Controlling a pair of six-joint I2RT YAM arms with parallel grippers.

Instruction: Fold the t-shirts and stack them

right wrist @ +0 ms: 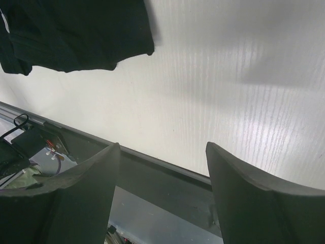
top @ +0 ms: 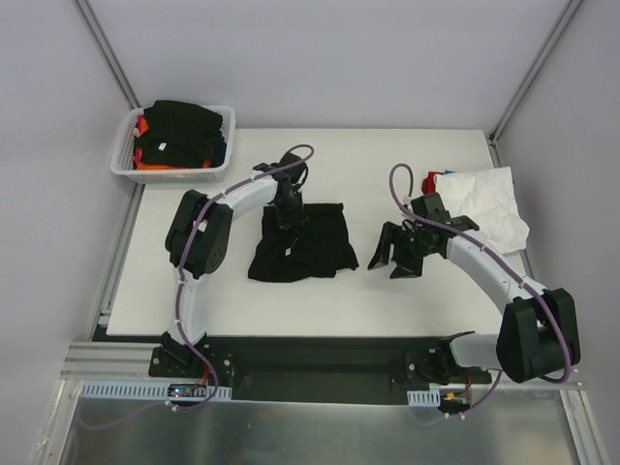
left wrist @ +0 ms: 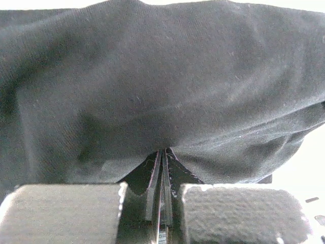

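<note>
Pinching black t-shirt (top: 312,247), left gripper (left wrist: 161,175) clamped, right gripper (top: 394,257) wide, empty, basket (top: 122,165) back-left, white t-shirt (top: 489,203) back-right

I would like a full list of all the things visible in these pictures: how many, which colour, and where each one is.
black t-shirt: one, black, crumpled on the middle of the table
white t-shirt: one, white, at the table's far right edge; a bit of red cloth shows at its left side
basket: one, white mesh, at the far left corner
clothes in the basket: number cannot be told; black on top, orange beneath
table: one, white
left gripper: one, black, shut on the middle of the black t-shirt
right gripper: one, black, open and empty, over bare table right of the black t-shirt
</note>
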